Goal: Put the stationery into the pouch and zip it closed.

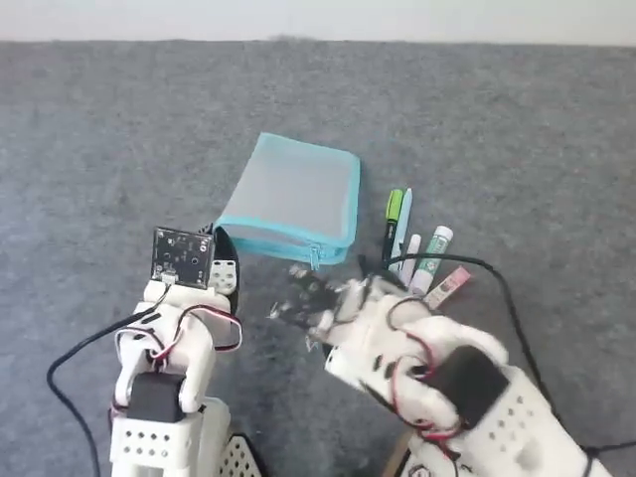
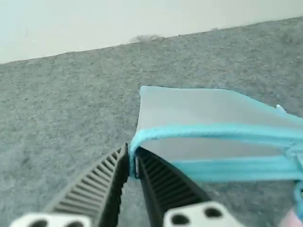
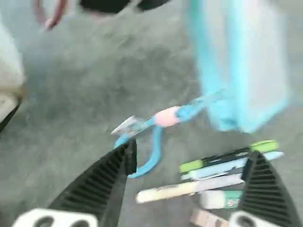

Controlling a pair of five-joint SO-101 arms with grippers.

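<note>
pouch [image 1: 293, 194] soft, light, probably floppy; grip at bound edge | left gripper [image 2: 131, 155] pinching pouch corner | right gripper [image 3: 191, 153] spread above zip pull [image 3: 166, 117] | pens [image 1: 407, 243] beside pouch, slim, roll-prone

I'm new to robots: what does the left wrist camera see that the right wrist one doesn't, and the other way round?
Left wrist view: the left gripper pinching a teal-edged corner of the pouch, with a pale wall behind. Right wrist view: the right gripper spread open, facing the zip pull and the pens lying beside the pouch. Both: the pouch and the grey table cover.
</note>
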